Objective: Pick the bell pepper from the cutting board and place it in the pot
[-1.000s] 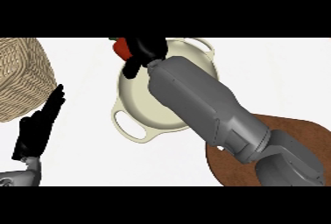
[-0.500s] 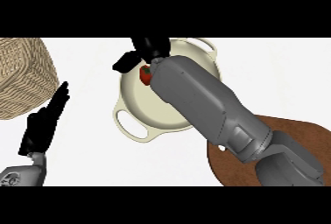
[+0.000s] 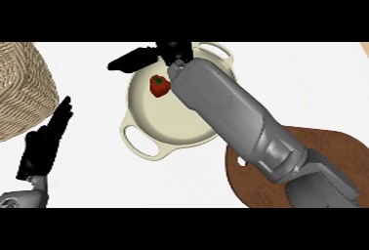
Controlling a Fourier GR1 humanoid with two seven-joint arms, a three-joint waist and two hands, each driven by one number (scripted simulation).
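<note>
bell pepper (image 3: pixel 159 85) dropped into pot (image 3: pixel 167 128), below right hand (image 3: pixel 148 55).

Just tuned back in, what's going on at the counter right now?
The right hand hovers over the far rim of the cream pot, fingers spread and holding nothing. The red bell pepper lies inside the pot, apart from the hand. The brown cutting board at lower right, partly hidden by the forearm, shows nothing on its visible part. The left hand rests open at the left edge, beside the wicker basket.
</note>
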